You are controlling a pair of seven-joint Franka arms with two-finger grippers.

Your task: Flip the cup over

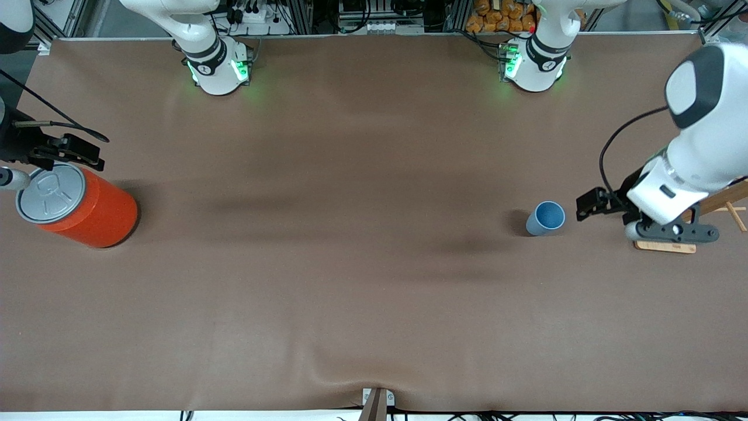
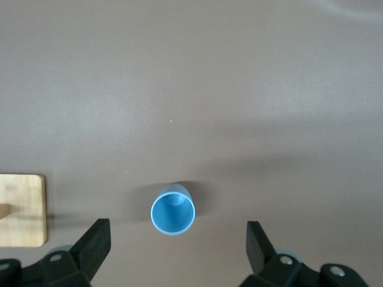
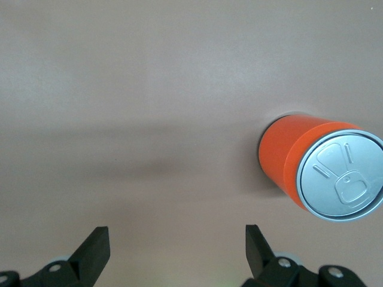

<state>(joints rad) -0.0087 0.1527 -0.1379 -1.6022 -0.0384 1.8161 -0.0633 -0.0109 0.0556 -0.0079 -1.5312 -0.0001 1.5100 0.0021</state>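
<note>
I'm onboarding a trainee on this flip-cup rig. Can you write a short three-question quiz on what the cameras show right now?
1. True or false: the cup stands with its mouth up.
2. Which tool is close beside the cup? A) left tool B) right tool C) neither
3. Fill in: the orange can stands toward the ___ arm's end of the table.

Key:
1. True: its darker blue inside shows from above.
2. C: the left tool is moving, open, high above the table, holding nothing; the right tool is open high up too.
3. right
</note>
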